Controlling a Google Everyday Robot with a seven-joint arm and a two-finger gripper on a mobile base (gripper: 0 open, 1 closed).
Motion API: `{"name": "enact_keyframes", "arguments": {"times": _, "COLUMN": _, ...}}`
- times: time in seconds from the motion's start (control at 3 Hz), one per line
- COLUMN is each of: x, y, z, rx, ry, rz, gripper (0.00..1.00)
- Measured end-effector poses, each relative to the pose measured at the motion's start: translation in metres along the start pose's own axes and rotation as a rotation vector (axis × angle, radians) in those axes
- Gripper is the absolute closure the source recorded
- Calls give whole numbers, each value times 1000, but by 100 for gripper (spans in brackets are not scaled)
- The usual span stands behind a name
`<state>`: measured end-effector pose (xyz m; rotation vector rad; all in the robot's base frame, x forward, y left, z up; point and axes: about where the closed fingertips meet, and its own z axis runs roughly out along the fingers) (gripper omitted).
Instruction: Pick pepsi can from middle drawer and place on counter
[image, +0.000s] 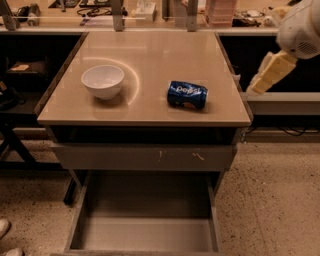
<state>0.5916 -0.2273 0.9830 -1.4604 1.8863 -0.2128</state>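
The pepsi can (187, 95) lies on its side on the beige counter (150, 55), toward its right front part. The middle drawer (145, 220) is pulled out below, and its flat floor shows nothing on it. My gripper (265, 77) hangs off the counter's right edge, well clear of the can and above the floor at the right. It holds nothing.
A white bowl (103, 81) stands on the counter's left side. A closed grey drawer front (145, 157) with pale scratches sits above the open drawer. A long shelf with clutter and metal posts (150, 20) runs behind. A low shelf (280, 102) lies to the right.
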Motion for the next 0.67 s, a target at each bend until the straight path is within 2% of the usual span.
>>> {"name": "enact_keyframes", "arguments": {"times": 0.33, "x": 7, "y": -11, "z": -58, "rx": 114, "ry": 36, "rz": 2, "gripper": 0}}
{"name": "enact_keyframes", "arguments": {"times": 0.67, "x": 6, "y": -12, "z": -63, "rx": 123, "ry": 37, "rz": 1, "gripper": 0}}
